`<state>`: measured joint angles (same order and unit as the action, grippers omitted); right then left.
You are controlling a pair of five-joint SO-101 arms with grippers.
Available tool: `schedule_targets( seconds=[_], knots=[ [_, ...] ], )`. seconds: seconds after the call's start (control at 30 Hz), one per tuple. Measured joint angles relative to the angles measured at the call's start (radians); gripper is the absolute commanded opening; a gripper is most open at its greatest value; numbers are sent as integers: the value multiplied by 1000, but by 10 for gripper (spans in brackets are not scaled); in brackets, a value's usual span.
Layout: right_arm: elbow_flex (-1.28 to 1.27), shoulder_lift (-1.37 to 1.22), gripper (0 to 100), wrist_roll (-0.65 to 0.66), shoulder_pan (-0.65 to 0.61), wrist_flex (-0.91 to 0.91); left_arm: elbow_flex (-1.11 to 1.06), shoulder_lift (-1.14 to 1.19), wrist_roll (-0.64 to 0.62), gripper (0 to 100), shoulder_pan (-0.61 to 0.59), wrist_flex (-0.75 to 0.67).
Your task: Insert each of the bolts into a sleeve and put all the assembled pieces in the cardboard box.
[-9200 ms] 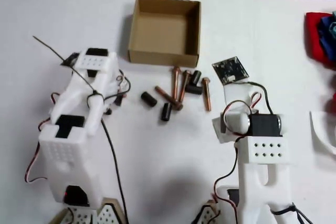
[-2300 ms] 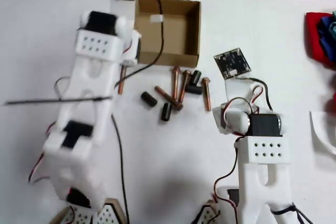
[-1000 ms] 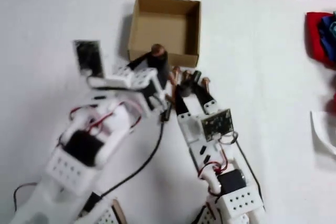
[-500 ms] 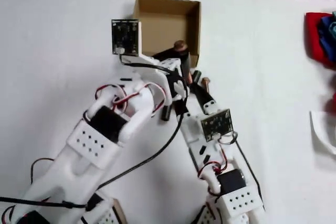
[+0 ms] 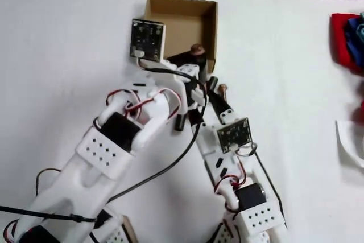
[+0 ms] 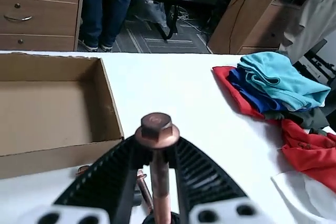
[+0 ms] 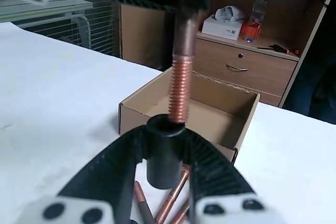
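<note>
left tool (image 6: 156, 149) clamped on bolt (image 6: 156, 125) | right tool (image 7: 165, 141) pinching sleeve (image 7: 164, 158) | tip's at the mouth, stay plumb, push slow

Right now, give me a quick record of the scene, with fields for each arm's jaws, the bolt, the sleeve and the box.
left jaws: shut on bolt, held upright
right jaws: shut on sleeve, upright
bolt tip: at the sleeve's mouth
cardboard box: beyond both arms, no pieces seen inside
loose bolts: on the table beneath the sleeve
</note>
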<state>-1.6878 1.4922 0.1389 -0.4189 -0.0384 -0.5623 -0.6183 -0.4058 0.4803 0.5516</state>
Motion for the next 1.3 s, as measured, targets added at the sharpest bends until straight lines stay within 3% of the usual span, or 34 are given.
schedule_targets(
  seconds=[0.37,0.57,0.77,1.1,1.3],
  knots=[
    [0,-2,20,3,-2,-2,2,5,41,47,20,80],
    [0,-3,20,3,5,0,-23,8,40,354,31,138],
    [0,-3,20,2,-2,0,20,8,40,343,38,315],
    [0,-3,20,3,2,0,226,6,41,343,37,460],
    [0,-3,20,3,0,-18,328,6,41,343,-101,506]
  ],
)
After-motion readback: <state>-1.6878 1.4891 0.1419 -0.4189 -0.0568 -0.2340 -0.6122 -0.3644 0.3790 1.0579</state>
